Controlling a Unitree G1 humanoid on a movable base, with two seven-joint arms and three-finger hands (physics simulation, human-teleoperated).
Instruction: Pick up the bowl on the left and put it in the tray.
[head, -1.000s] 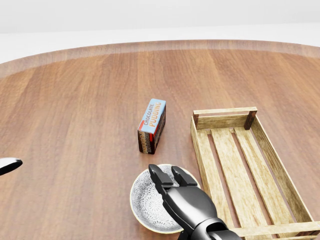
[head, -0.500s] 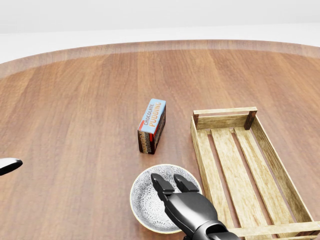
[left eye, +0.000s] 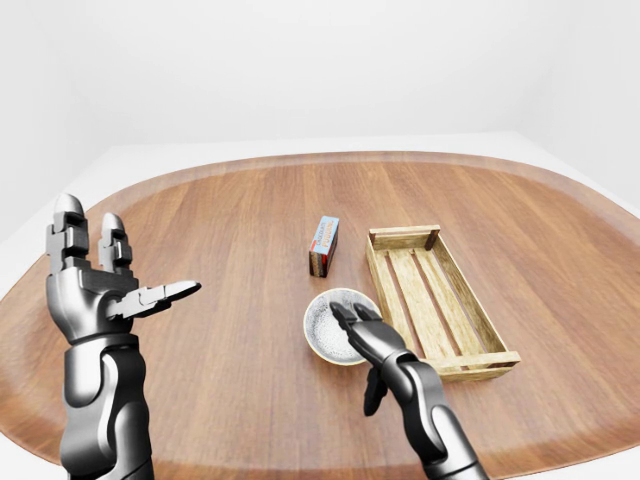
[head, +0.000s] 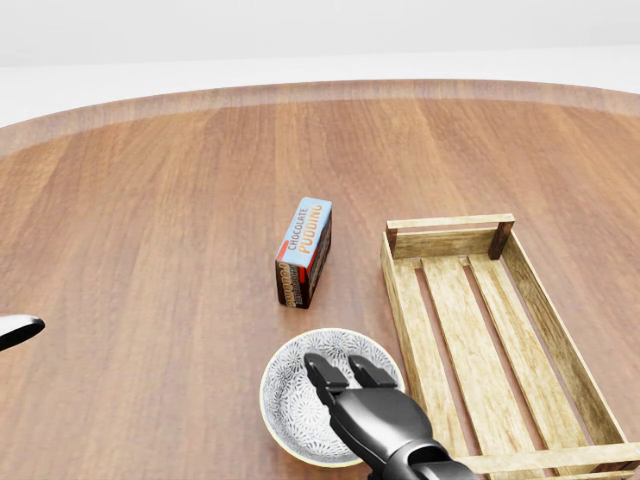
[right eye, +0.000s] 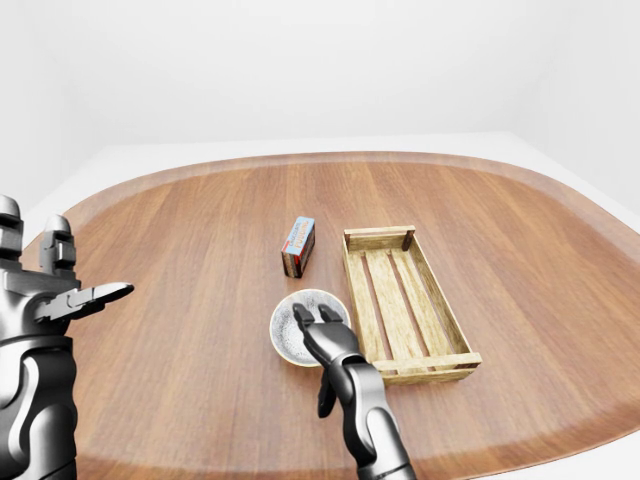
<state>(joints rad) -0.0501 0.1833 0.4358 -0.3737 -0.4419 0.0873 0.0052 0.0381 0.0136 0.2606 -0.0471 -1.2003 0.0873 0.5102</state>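
Patterned grey-white ceramic bowl (head: 300, 400) sits on round wooden table (head: 150, 230), just left of slatted wooden tray (head: 480, 330). Right hand (head: 345, 385) over bowl's near-right part, fingers spread, not gripping. Left hand (left eye: 100, 285) raised far left, fingers apart. Choc pudding box (head: 304, 252) beyond bowl.

Bowl (head: 300, 405) lies just left of tray (head: 497, 330), below pudding box (head: 304, 252).

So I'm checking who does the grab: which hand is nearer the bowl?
Right. The right hand has its fingers over the bowl, open. The left hand is raised, open, far toward the left edge of the left-eye view, apart from the bowl.
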